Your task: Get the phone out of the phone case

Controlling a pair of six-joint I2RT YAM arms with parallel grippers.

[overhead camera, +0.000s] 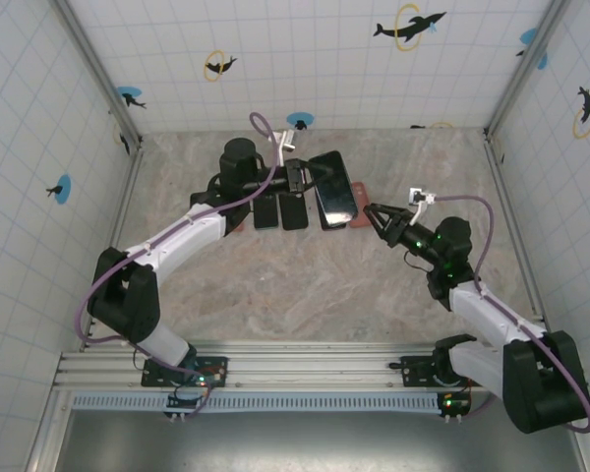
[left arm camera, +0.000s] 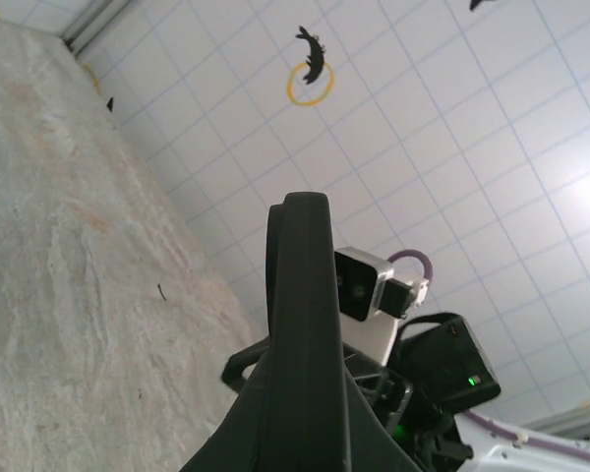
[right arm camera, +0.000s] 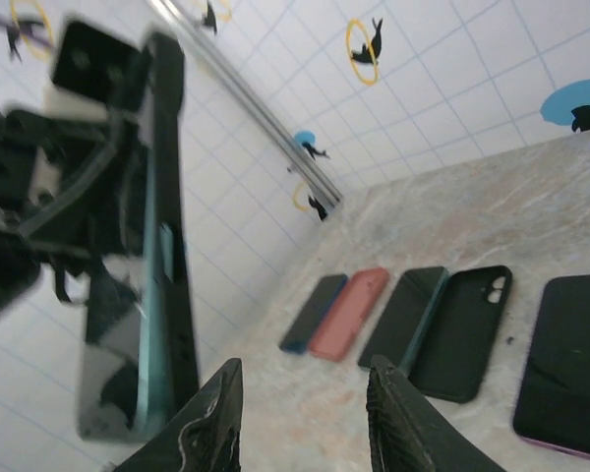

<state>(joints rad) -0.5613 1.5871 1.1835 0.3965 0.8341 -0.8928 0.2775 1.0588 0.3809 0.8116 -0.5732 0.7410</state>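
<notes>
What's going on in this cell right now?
Left end effector is shut on a phone, holding it up off the table. Right end effector is open close beside it, gripping nothing. A black case and other phones lie on the table. Can't tell whether the held phone is in its case.

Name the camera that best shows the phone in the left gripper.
Top external: the phone shows its screen face, clamped by the left gripper. Right wrist shows it edge-on, blurred; left wrist, its dark edge.
</notes>
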